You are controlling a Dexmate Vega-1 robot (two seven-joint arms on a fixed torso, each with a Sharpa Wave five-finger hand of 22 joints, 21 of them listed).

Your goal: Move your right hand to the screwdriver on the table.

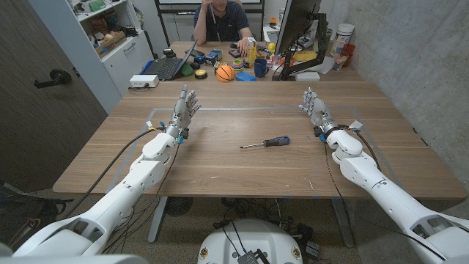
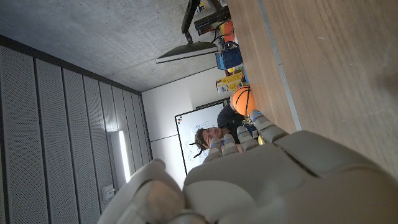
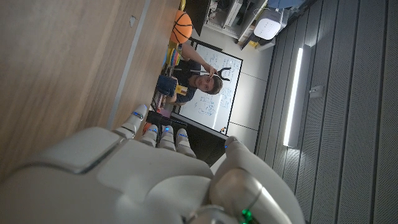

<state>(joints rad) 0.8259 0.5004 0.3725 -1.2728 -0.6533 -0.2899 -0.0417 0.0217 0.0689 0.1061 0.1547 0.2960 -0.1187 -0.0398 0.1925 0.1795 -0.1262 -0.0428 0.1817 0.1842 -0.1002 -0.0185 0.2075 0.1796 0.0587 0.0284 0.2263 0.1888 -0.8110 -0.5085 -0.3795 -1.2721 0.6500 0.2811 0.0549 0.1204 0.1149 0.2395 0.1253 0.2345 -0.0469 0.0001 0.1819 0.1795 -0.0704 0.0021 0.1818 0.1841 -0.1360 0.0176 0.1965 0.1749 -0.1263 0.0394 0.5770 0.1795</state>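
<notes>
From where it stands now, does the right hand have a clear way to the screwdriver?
Probably yes. The right hand is open and holds nothing, and the screwdriver lies alone on bare table between the two hands, with nothing between it and the right hand.

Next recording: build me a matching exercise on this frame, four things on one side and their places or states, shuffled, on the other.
Things:
1. blue-and-black-handled screwdriver
2. right hand
3. left hand
4. small orange basketball

Places or states:
A. far table edge, among clutter near the seated person
B. open, on the robot's right, clear of the tool
C. lying on the wooden table between both hands
D. open, on the robot's left

Pairs: 1-C, 2-B, 3-D, 4-A
</notes>
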